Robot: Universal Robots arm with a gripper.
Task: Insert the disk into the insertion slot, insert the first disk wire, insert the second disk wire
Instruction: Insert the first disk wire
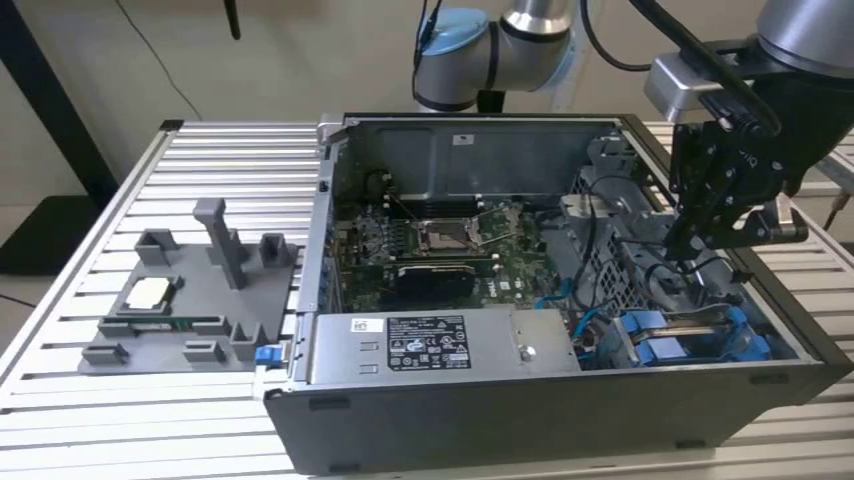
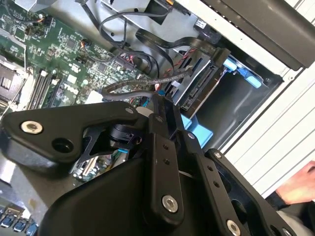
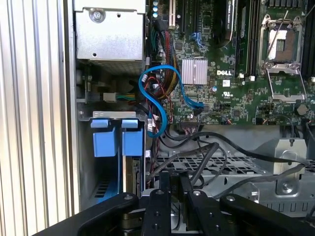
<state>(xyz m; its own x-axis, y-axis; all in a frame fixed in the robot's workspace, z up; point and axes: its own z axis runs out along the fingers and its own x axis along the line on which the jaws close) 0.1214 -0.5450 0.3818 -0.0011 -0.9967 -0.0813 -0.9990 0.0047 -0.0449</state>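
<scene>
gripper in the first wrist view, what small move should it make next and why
Probably ease the gripper down a little toward the drive cage. It is closed on a black cable beside the cage, and in the second wrist view the disk in its blue carrier looks already seated in the bay, so cabling seems to be what's left.
</scene>
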